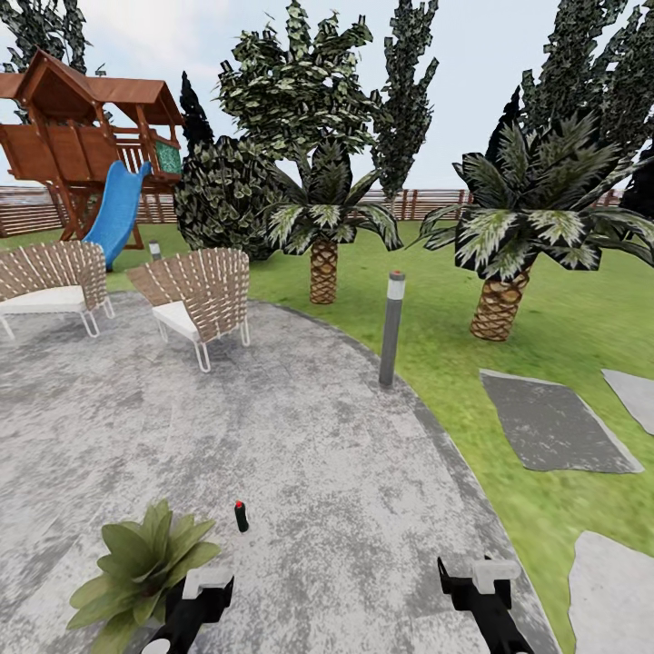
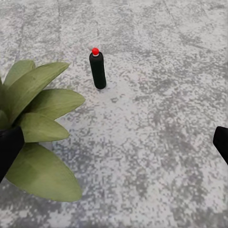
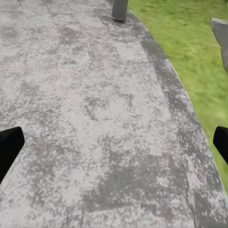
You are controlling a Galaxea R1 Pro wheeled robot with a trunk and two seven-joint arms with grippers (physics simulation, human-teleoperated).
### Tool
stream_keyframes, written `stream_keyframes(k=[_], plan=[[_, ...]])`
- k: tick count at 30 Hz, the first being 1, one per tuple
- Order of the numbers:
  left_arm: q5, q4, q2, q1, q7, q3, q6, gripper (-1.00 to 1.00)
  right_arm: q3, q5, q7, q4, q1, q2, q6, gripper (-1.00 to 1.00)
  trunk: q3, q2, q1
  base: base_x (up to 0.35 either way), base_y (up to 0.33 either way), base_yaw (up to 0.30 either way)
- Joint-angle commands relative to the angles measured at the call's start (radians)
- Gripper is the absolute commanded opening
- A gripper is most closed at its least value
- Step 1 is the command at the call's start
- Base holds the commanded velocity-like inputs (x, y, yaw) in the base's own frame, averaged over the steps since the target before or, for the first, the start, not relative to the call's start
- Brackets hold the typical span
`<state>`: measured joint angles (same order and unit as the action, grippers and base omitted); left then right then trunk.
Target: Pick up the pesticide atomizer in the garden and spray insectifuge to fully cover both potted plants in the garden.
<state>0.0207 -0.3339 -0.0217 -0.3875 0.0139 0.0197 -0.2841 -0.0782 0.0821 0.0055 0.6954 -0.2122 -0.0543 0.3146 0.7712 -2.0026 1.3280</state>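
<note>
The pesticide atomizer (image 1: 241,516) stands upright on the paved circle (image 1: 318,472), just right of the near potted plant (image 1: 141,563) and ahead of my left gripper (image 2: 114,142), whose jaws are spread wide with nothing between them. It looks light, rigid and easily toppled, so I'd clamp the dark body mid-height, below the red tip. My right gripper (image 3: 114,142) also hangs open over bare paving.

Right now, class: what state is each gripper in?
Left gripper: open, empty, facing the pesticide atomizer.
Right gripper: open, empty, over the paving.
</note>
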Motion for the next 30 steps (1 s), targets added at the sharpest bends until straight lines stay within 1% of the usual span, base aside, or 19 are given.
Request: stream_keyframes(k=[1,9,16,21,30], plan=[[0.002,0.001,0.0,-0.001,0.001,0.001,-0.003,1.0,-0.003,0.009,0.001,-0.001,0.0,0.001,0.003,1.0,0.001,0.0,0.0,0.002,-0.001,0.0],[0.002,0.0,0.0,-0.001,0.001,0.002,-0.003,1.0,-0.003,0.008,0.0,-0.001,0.0,0.003,0.003,1.0,0.001,0.0,0.0,0.0,0.0,0.0],[0.002,-0.001,0.0,-0.001,0.001,0.002,-0.003,1.0,-0.003,0.008,0.0,-0.001,-0.001,0.003,0.003,1.0,0.001,0.0,0.0,0.102,0.0,0.0],[0.002,0.0,0.0,-0.001,0.001,0.002,-0.003,1.0,-0.003,0.008,0.0,-0.001,-0.001,0.003,0.003,1.0,0.001,0.0,0.0,0.181,-0.047,0.0],[0.002,-0.001,0.0,-0.001,0.001,0.002,-0.003,1.0,-0.003,0.008,-0.001,-0.001,-0.001,0.003,0.003,1.0,0.001,0.0,0.0,0.24,-0.167,0.0]])
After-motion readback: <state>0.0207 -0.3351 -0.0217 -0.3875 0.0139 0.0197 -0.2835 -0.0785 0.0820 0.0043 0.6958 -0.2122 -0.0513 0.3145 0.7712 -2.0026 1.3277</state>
